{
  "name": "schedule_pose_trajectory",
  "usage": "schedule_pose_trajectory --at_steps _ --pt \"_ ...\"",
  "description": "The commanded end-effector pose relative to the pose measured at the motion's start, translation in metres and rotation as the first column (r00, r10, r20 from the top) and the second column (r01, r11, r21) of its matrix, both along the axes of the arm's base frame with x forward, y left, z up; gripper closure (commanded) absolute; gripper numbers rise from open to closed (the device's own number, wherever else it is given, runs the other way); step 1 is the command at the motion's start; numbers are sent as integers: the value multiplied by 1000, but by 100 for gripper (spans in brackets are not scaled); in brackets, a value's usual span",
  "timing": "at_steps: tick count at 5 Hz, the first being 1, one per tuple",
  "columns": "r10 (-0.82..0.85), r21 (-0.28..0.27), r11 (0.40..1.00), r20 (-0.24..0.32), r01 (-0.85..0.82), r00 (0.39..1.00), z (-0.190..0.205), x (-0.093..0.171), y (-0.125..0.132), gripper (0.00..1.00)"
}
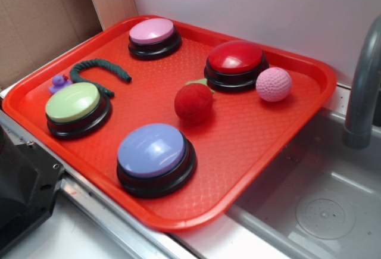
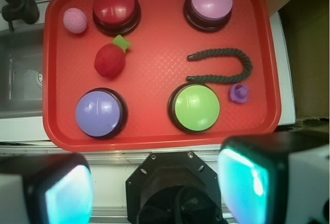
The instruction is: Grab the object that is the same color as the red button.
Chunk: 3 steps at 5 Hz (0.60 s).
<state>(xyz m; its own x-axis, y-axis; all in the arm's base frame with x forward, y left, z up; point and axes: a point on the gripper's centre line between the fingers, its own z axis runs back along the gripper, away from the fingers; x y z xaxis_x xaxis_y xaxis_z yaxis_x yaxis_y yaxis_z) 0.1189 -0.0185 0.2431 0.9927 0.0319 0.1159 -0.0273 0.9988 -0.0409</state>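
A: Where is the fuzzy red ball point(image 1: 193, 103) found?

B: On the red tray point(image 1: 262, 146), just beside the red button point(image 1: 236, 61), its green leaf pointed that way. It is judged light, soft and grippy; the round middle is best pinched.

A: What else is held?

B: A pink ball point(image 1: 274, 84), three other buttons, a rope point(image 2: 223, 65). The gripper point(image 2: 154, 188) is seen spread apart, empty.

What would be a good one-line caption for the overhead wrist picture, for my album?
Open gripper hovers off the red tray: four buttons, a fuzzy red ball, a pink ball.
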Motion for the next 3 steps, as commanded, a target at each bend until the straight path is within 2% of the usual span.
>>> schedule_pose_trajectory --at_steps 1,2,3 --pt "0 0 1000 0 0 1000 0 0 0 0" --pt "153 -46 988 44 -151 987 -27 39 -22 0" --pt "394 -80 917 29 -390 919 -52 70 -27 0"
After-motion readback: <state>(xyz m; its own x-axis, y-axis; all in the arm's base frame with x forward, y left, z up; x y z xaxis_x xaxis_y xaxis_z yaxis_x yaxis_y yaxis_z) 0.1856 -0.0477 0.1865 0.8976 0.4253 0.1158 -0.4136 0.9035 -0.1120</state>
